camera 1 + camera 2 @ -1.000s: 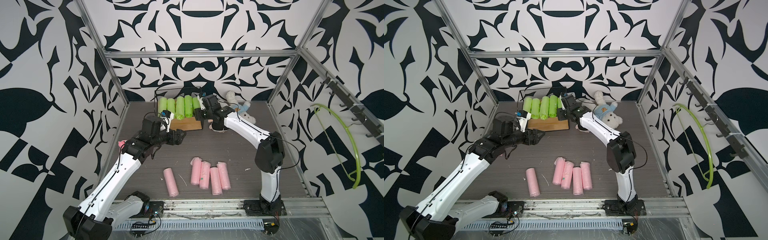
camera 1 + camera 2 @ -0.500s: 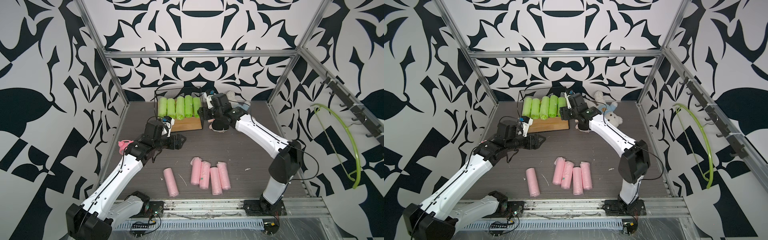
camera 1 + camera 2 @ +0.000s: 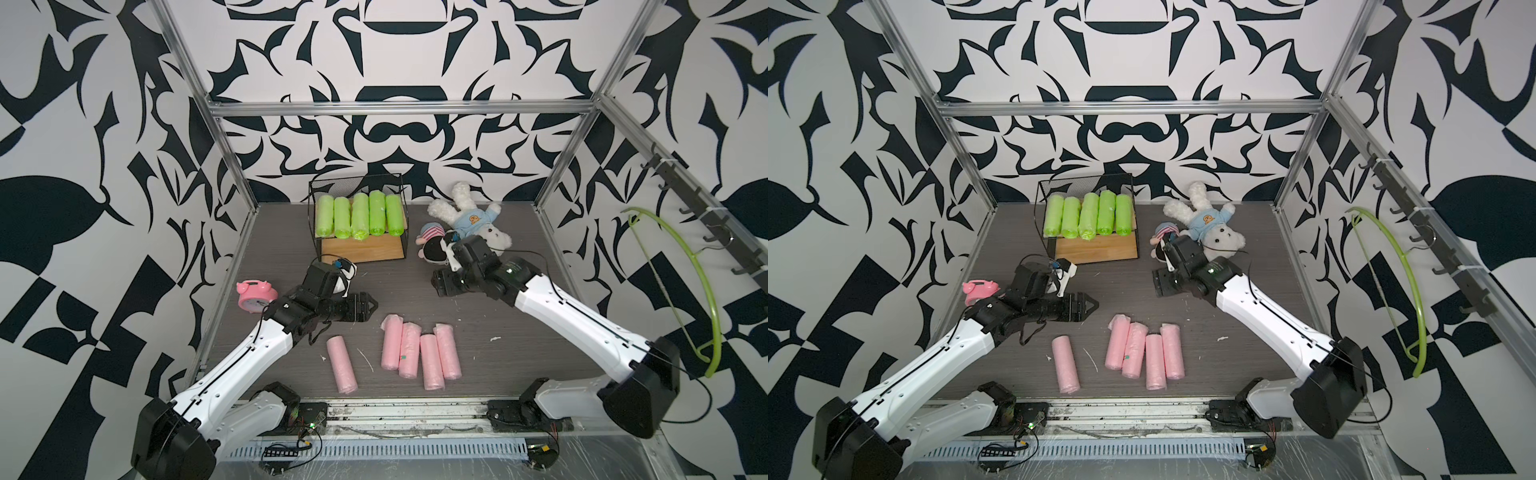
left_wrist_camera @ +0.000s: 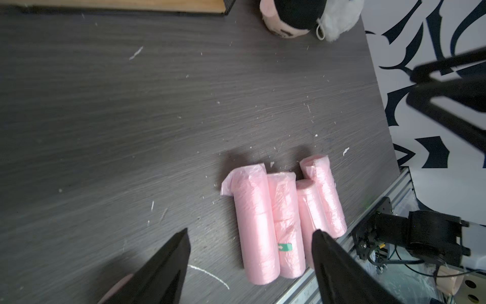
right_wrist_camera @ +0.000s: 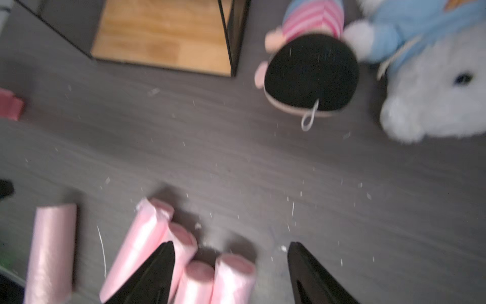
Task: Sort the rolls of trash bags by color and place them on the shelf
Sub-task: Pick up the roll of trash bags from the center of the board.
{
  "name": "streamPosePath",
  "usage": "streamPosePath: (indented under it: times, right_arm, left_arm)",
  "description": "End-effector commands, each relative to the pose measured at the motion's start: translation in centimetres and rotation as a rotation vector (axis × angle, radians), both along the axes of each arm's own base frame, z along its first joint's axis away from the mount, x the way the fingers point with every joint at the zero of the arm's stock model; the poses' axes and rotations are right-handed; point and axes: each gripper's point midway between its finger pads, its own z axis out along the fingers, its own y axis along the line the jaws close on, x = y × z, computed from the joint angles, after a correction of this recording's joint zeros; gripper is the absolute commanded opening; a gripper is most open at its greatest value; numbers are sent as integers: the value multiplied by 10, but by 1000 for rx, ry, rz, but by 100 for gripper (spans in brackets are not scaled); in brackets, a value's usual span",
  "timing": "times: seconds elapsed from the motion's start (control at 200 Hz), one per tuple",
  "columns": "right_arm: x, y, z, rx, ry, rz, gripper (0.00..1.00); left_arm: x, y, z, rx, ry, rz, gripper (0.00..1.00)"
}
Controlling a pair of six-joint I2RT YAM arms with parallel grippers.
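1. The left gripper [image 4: 249, 231], spread and empty, hangs by the far-left end of four clustered pink rolls [image 3: 409, 351]; a fifth pink roll [image 3: 341, 364] lies left.
2. The right gripper [image 5: 231, 244], spread and empty, hangs behind their right end.
3. Five green rolls [image 3: 359, 214] fill the shelf's [image 3: 361, 249] top board.

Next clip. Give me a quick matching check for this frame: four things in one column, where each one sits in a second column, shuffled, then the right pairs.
Things
1. green rolls
2. pink rolls
3. alarm clock
4. plush bear

Places
A. lying on the table, in front of the shelf
B. at the back, to the right of the shelf
C. side by side on the shelf's upper board
D. at the table's left edge

Pairs: 1-C, 2-A, 3-D, 4-B
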Motion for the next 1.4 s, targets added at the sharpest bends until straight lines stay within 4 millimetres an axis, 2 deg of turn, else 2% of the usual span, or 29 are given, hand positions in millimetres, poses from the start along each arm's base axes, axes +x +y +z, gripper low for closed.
streamPosePath:
  times: [0.0,0.085,0.2,0.355,0.505,0.66,0.88,1.065,1.24,1.315,1.395]
  right_arm:
    - [-44,-26,-14,-32,103,-61,73]
    - [-62,-27,-27,0,161,-60,73]
    - [-75,-19,-58,43,252,-51,73]
    - [-76,-12,-93,35,307,-41,73]
    - [-74,4,-111,78,353,-17,71]
    - [-73,5,-128,62,382,-30,68]
    - [-69,-9,-148,-43,390,-69,60]
    - [-68,-24,-151,-107,368,-102,59]
    - [-66,-24,-163,-88,372,-140,59]
    - [-62,-25,-162,-93,358,-150,57]
    - [-53,-29,-150,-97,307,-165,53]
  left_arm:
    - [-8,3,-14,11,52,28,80]
    - [-5,0,-17,14,57,26,80]
    - [1,-6,-15,9,49,21,80]
    - [5,-15,-11,2,39,1,80]
    - [5,-18,-12,2,35,-6,80]
    - [6,-19,-12,2,36,-5,80]
    - [10,-21,-9,-5,27,-3,80]
    - [14,-27,-11,3,32,-27,80]
    - [15,-32,-15,-4,42,-34,80]
    - [15,-34,-15,-12,46,-36,80]
    - [14,-36,-14,-13,44,-42,80]
